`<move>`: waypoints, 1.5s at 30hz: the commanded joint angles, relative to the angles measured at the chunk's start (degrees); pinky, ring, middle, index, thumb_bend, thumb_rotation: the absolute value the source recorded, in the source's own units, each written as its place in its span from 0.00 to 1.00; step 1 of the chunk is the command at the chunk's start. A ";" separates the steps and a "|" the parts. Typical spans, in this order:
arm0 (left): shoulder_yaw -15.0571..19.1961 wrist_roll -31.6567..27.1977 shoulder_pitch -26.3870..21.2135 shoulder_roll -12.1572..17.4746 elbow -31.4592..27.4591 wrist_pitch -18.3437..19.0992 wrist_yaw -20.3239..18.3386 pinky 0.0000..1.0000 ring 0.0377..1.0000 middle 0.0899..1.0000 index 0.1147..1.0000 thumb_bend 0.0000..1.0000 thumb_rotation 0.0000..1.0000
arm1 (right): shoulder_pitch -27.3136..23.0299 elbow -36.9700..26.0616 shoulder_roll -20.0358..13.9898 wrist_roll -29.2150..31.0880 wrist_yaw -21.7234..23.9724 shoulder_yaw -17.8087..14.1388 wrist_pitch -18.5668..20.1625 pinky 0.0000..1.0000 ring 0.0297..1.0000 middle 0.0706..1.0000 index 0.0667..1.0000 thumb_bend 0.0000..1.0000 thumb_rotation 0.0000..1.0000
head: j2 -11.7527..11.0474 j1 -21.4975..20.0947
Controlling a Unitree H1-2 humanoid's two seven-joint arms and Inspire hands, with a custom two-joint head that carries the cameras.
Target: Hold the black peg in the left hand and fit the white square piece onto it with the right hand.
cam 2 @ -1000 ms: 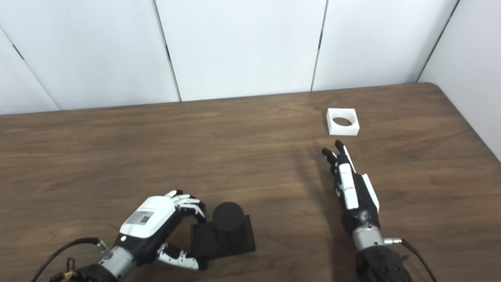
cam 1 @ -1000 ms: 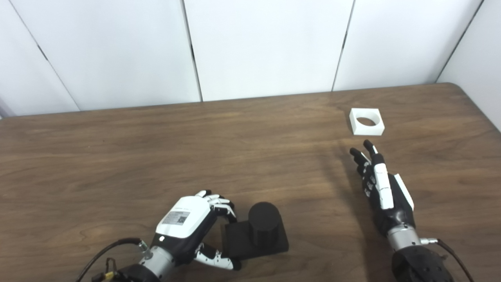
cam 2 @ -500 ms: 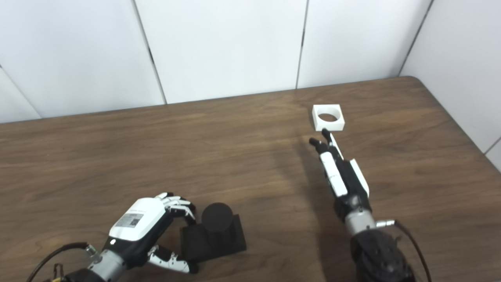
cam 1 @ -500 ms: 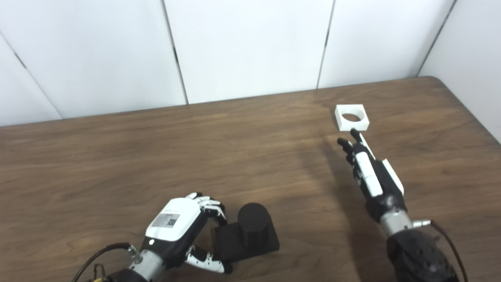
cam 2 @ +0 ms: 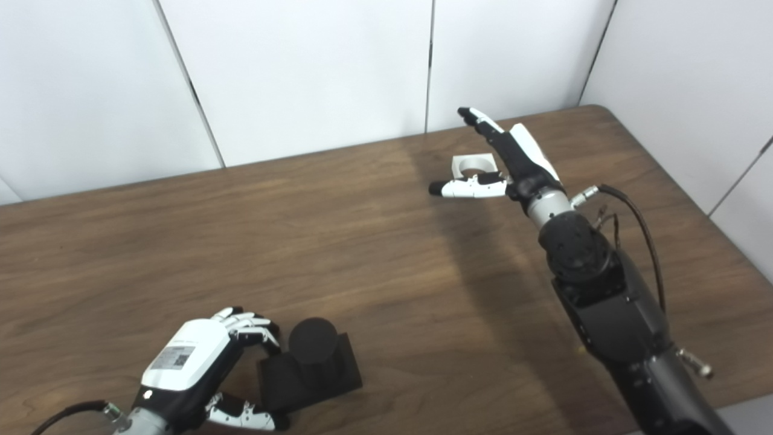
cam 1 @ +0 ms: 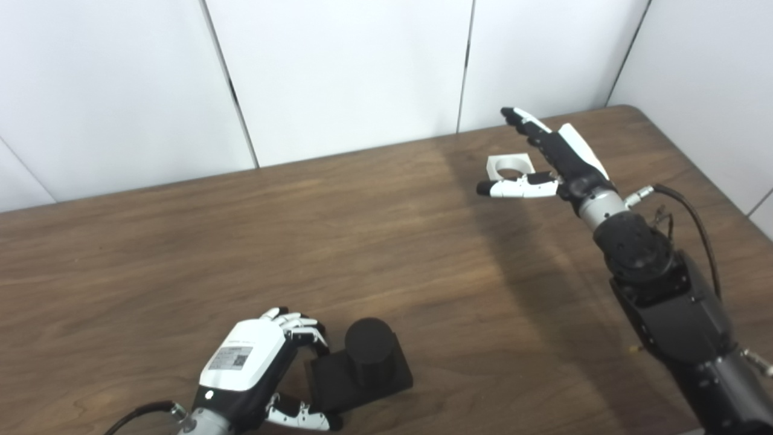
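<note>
left eye view first: the left hand (cam 1: 253, 368) sits low at the near edge of the brown wooden table (cam 1: 181, 241), fingers (cam 1: 296, 320) curled at the far-left corner of the black peg's base, thumb tucked along the base's front edge. it looks closed on the square base, though i cannot tell how firm the hold is. the peg itself is a short round post standing upright on that flat black square base, base flat on the table.

over on the far right, the right hand (cam 1: 552, 160) is raised above the table with its fingers stretched straight toward the white wall panels (cam 1: 338, 72) and its thumb sticking out to the left. it is spread wide and has hold of nothing. the white square piece (cam 1: 509, 165) lies flat on the table just behind the thumb, round hole facing up, partly hidden by the hand. whether the hand touches it, i cannot tell.

now the right eye view: same layout. the left hand (cam 2: 187, 362) wraps the base of the black peg (cam 2: 311, 356) at the bottom left. the right hand (cam 2: 510, 163) hovers spread out, empty, thumb pointing left in front of the white square piece (cam 2: 473, 164). a black cable (cam 2: 634, 223) loops off the right wrist. peg and white piece are well apart, at opposite ends of the table (cam 2: 302, 229).
</note>
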 commanded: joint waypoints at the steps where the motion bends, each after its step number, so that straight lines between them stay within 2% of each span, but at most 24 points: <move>1: -0.66 1.87 1.59 1.11 2.12 -0.55 -1.34 0.93 0.85 0.76 0.42 0.52 0.05 | -5.30 0.62 -3.24 -3.45 0.76 0.23 0.03 0.82 0.88 0.90 0.92 0.88 0.29 | -0.09 -0.25; 2: -0.60 1.98 1.70 1.13 2.32 -0.79 -0.99 0.93 0.85 0.76 0.42 0.52 0.05 | -6.63 1.94 -3.92 -4.55 1.40 1.00 -0.13 0.81 0.88 0.90 0.92 0.89 0.28 | -0.52 -0.88; 7: -0.66 2.77 1.98 1.18 3.23 -1.55 0.08 0.93 0.84 0.75 0.42 0.52 0.05 | -12.02 7.85 -6.21 -7.72 4.96 3.99 0.58 0.86 0.95 0.93 0.92 0.89 0.24 | -1.76 -2.19; 12: -0.36 2.44 2.15 1.05 4.43 -2.82 1.56 0.93 0.84 0.75 0.42 0.52 0.05 | -16.24 14.11 -8.46 -10.82 8.29 7.62 -0.45 0.87 0.98 0.93 0.92 0.91 0.21 | -2.72 -3.39; 17: -0.20 1.80 2.27 1.13 4.99 -3.02 1.98 0.94 0.85 0.76 0.42 0.52 0.05 | -20.00 18.47 -10.00 -14.96 12.00 12.18 -0.94 0.96 1.00 0.96 0.92 0.94 0.19 | -3.23 -3.40; 24: 0.00 1.61 2.52 1.06 5.07 -3.07 2.21 0.94 0.85 0.76 0.42 0.52 0.05 | -26.03 23.29 -12.28 -23.57 22.90 20.56 1.07 1.00 1.00 1.00 0.92 1.00 0.29 | -3.34 -2.92; 29: -0.08 1.84 2.66 0.97 4.96 -3.18 2.38 0.95 0.85 0.76 0.42 0.52 0.05 | -27.23 23.83 -11.55 -28.52 28.61 20.80 1.33 1.00 1.00 1.00 0.89 1.00 0.28 | -3.45 -2.45; 32: -0.20 2.10 2.68 0.88 4.87 -3.04 2.19 0.95 0.85 0.76 0.42 0.52 0.05 | -27.12 23.90 -11.12 -30.07 29.90 20.43 1.31 1.00 1.00 1.00 0.89 1.00 0.28 | -3.41 -2.28; 40: -0.09 2.48 2.65 1.01 4.13 -2.85 1.87 0.94 0.85 0.75 0.42 0.52 0.05 | -27.07 25.17 -10.14 -31.42 30.07 20.46 1.20 1.00 1.00 1.00 0.89 1.00 0.27 | -3.29 -2.06; 45: 0.03 2.55 2.33 1.09 3.93 -2.57 1.36 0.94 0.85 0.76 0.42 0.52 0.05 | -27.09 26.26 -10.01 -31.32 29.17 20.67 -0.17 1.00 1.00 1.00 0.88 1.00 0.26 | -3.18 -2.00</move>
